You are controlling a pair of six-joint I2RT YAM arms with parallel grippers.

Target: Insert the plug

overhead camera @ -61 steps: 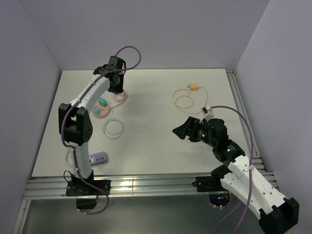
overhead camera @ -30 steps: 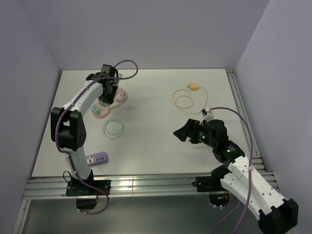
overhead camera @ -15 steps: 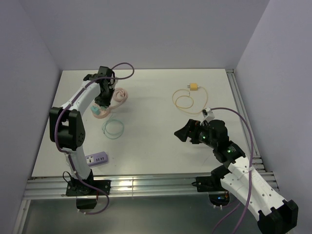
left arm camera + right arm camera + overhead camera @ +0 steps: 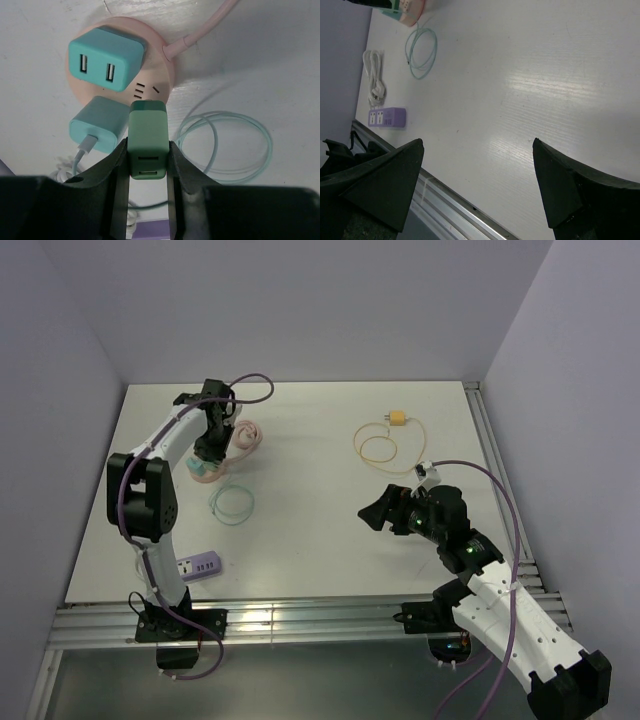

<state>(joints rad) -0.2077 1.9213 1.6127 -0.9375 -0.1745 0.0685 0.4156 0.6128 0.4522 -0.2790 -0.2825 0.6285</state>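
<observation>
My left gripper (image 4: 147, 146) is shut on a green two-port charger plug (image 4: 147, 125). It holds the plug over the near edge of the round pink power strip (image 4: 161, 75), just beside the strip's free slots (image 4: 145, 90). The plug's prongs are hidden. A teal adapter (image 4: 106, 59) sits plugged in the strip, and a second teal charger (image 4: 97, 125) with a cable is beside my plug. In the top view the left gripper (image 4: 208, 448) covers the strip (image 4: 247, 434). My right gripper (image 4: 383, 512) is open and empty, hovering over the table at right.
A teal cable loop (image 4: 232, 503) lies near the strip. A purple power strip (image 4: 200, 567) and a white cable (image 4: 374, 80) lie at the near left. A yellow plug (image 4: 398, 419) with its coiled cord lies at the far right. A metal rail runs along the near edge.
My left gripper has moved left and nearer along the pink strip with the green plug in it. The right arm has barely moved.
</observation>
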